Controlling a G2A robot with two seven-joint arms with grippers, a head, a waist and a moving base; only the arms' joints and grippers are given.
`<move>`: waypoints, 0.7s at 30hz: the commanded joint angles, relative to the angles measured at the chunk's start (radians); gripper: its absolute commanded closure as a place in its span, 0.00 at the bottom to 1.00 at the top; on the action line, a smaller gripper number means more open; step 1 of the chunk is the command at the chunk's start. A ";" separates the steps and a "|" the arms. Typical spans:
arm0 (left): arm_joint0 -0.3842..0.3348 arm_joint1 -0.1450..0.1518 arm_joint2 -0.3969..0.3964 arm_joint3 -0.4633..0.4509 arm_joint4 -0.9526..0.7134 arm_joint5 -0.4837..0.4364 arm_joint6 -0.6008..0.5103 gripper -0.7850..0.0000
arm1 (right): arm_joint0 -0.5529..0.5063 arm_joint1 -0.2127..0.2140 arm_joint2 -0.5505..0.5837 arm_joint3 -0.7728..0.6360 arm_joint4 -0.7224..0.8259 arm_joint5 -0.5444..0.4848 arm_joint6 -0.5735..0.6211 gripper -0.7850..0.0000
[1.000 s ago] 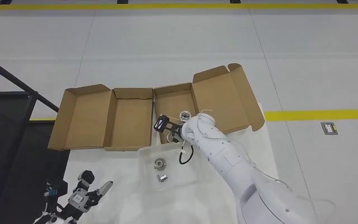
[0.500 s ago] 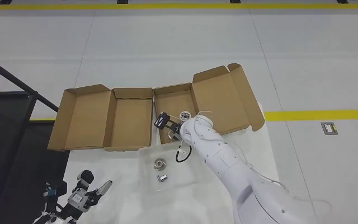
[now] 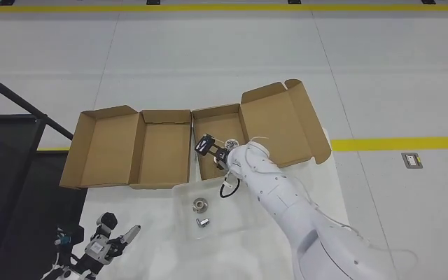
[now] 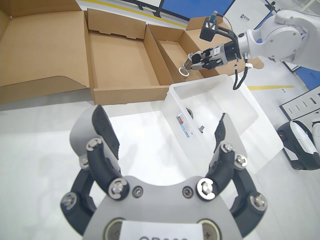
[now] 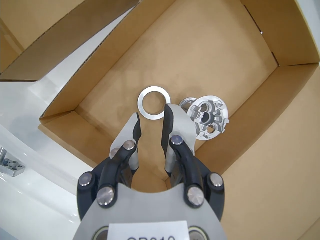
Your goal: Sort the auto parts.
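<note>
My right gripper (image 5: 152, 112) hangs open inside the right-hand cardboard box (image 5: 195, 51), close to its near wall. A flat metal ring (image 5: 140, 101) sits just past the fingertips, free of them; I cannot tell whether it rests on the box floor. A flanged metal hub (image 5: 208, 117) lies beside it. From the left wrist view, the right gripper (image 4: 186, 65) is tilted down over the ring (image 4: 180, 71). My left gripper (image 4: 160, 113) stands open and empty over the white table, short of the clear bin (image 4: 240, 96).
The clear bin (image 3: 185, 192) holds a round metal part (image 3: 200, 204) and a small bracket (image 3: 204, 222). A second cardboard box (image 3: 164, 150) stands open to the left of the first, with flaps spread. A black frame (image 3: 28, 112) borders the table's left side.
My right gripper has moved away from the bin and further over the right-hand box. The left arm has stayed put.
</note>
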 commanded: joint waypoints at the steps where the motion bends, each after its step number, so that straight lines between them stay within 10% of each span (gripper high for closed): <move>1: 0.000 0.000 0.000 0.000 -0.001 0.002 0.000 0.00 | 0.001 0.004 0.003 -0.005 -0.002 -0.003 -0.041 0.71; 21: -0.063 0.008 -0.013 -0.065 0.055 -0.026 -0.077 0.00 | -0.092 0.136 -0.015 -0.154 -0.229 -0.132 -0.710 0.67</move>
